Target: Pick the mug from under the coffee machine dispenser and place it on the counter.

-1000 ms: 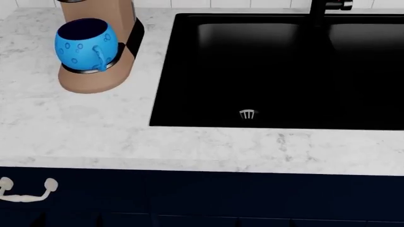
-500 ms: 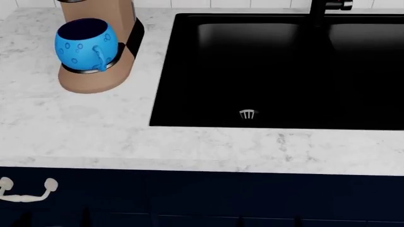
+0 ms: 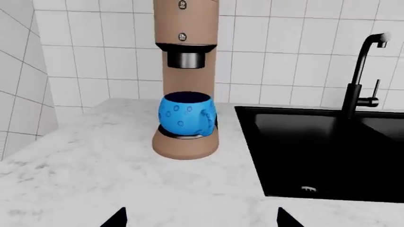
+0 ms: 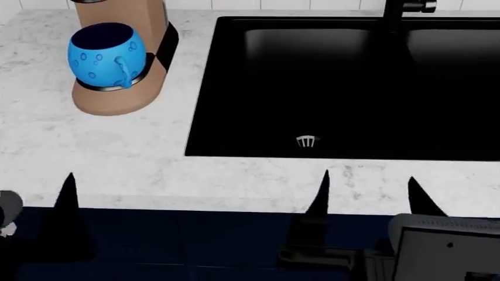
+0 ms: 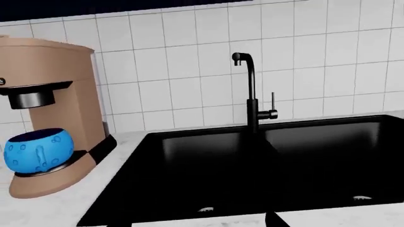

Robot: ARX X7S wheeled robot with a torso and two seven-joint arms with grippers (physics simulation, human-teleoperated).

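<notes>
The bright blue mug (image 4: 105,55) stands on the black drip tray of the tan-brown coffee machine (image 4: 144,35), under its black spout (image 3: 187,59), handle toward the front. It also shows in the left wrist view (image 3: 185,112) and the right wrist view (image 5: 39,149). My left gripper (image 3: 200,218) is open and empty, low over the marbled counter (image 4: 117,158), well in front of the mug; only one of its fingertips (image 4: 69,190) shows in the head view. My right gripper (image 4: 367,196) is open and empty at the counter's front edge, before the sink.
The black sink basin (image 4: 352,82) lies right of the coffee machine, with a black tap (image 5: 251,90) behind it. White tiled wall (image 3: 284,56) at the back. Navy cabinet fronts (image 4: 195,240) lie below the counter edge.
Both grippers have risen further into the head view along its lower edge; a second ago only their fingertips showed faintly. The mug and machine have not moved.
</notes>
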